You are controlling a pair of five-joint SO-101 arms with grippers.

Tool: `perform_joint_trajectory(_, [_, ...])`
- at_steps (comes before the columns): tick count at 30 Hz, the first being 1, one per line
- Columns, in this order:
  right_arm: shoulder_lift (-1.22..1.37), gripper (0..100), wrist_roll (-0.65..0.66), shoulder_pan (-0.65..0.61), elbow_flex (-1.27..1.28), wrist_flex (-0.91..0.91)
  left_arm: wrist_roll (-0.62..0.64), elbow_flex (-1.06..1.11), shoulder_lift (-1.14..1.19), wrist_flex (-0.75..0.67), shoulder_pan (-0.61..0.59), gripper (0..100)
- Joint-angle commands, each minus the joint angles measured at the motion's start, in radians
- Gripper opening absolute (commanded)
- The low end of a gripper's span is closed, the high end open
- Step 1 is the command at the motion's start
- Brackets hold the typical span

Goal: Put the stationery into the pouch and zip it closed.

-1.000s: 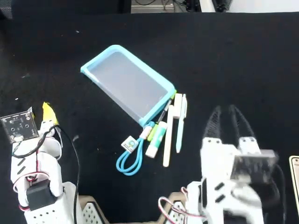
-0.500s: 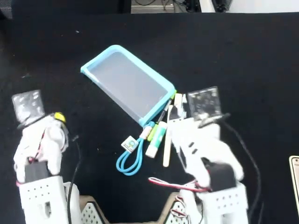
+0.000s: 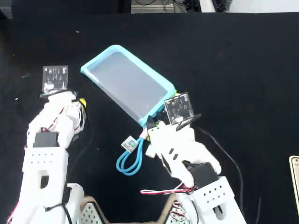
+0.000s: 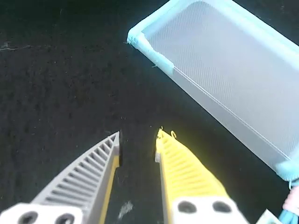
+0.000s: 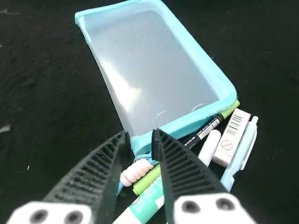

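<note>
The clear pouch (image 3: 127, 83) with a light blue rim lies tilted in the middle of the black table. Its blue loop strap (image 3: 130, 161) and white tag (image 3: 130, 143) trail from its near corner. My right gripper (image 5: 139, 135) hovers over that corner, its black fingers a little apart with the pouch rim (image 5: 140, 141) showing between them. Beside it lie a black pen (image 5: 205, 131), a white eraser (image 5: 232, 137), a pale blue pen (image 5: 239, 157), a green marker (image 5: 147, 180) and a teal tube (image 5: 148, 202). The right arm (image 3: 180, 149) hides most of these from above. My left gripper (image 4: 138, 136) is open above bare cloth, short of the pouch's far-left corner (image 4: 136, 39).
The black cloth (image 3: 243, 70) covers the whole table. A white object (image 3: 294, 168) pokes in at the right edge. The left arm (image 3: 49, 140) stands at the left, its tip (image 3: 81, 102) beside the pouch.
Both arms have swung forward toward the pouch. The right arm went left and now covers the stationery. The left arm lowered and moved right toward the pouch's left side.
</note>
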Motion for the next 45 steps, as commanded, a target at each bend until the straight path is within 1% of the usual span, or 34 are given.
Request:
perform_joint_trajectory(1, [0.053, 8.9, -0.006, -0.009, -0.025, -0.021, -0.005, -0.107, 0.17, -0.048, 0.013, 13])
perform_joint_trajectory(3, [0.142, 8.9, -0.006, -0.009, -0.059, -0.021, 0.002, -0.116, 0.249, -0.048, 0.015, 13])
perform_joint_trajectory(6, [0.318, 8.9, -0.011, -0.012, -0.127, -0.031, 0.051, -0.12, 0.331, -0.048, 0.007, 13])
perform_joint_trajectory(10, [0.556, 8.9, -0.018, -0.014, -0.222, -0.034, 0.112, -0.102, 0.356, -0.048, 0.012, 13])
perform_joint_trajectory(12, [0.653, 8.9, -0.075, -0.015, -0.263, -0.034, 0.155, -0.088, 0.348, -0.048, 0.008, 13])
perform_joint_trajectory(15, [0.768, 8.9, -0.186, -0.032, -0.318, -0.032, 0.184, -0.082, 0.35, -0.048, 0.007, 13])
perform_joint_trajectory(17, [0.828, 9.0, -0.216, -0.04, -0.349, -0.031, 0.186, -0.071, 0.35, -0.048, 0.007, 13])
perform_joint_trajectory(19, [0.878, 9.0, -0.216, -0.038, -0.377, -0.025, 0.186, -0.067, 0.348, -0.048, 0.007, 13])
perform_joint_trajectory(25, [0.97, 9.3, -0.216, -0.035, -0.421, -0.023, 0.186, -0.067, 0.348, -0.048, 0.007, 13])
perform_joint_trajectory(28, [0.993, 15.6, -0.216, -0.035, -0.424, -0.02, 0.183, -0.065, 0.348, -0.048, 0.007, 13])
perform_joint_trajectory(30, [1.001, 18.6, -0.192, -0.035, -0.423, -0.02, 0.18, -0.065, 0.35, -0.048, 0.007, 13])
perform_joint_trajectory(33, [1.015, 18.7, -0.137, -0.041, -0.42, -0.02, 0.18, -0.056, 0.348, -0.048, 0.007, 13])
perform_joint_trajectory(36, [1.044, 18.7, -0.13, -0.044, -0.421, -0.021, 0.178, -0.051, 0.348, -0.048, 0.007, 13])
perform_joint_trajectory(41, [1.092, 18.8, -0.137, -0.12, -0.427, -0.038, 0.178, -0.05, 0.348, -0.048, 0.007, 13])
perform_joint_trajectory(45, [1.095, 18.8, -0.14, -0.129, -0.426, -0.098, 0.178, -0.05, 0.348, -0.048, 0.007, 13])
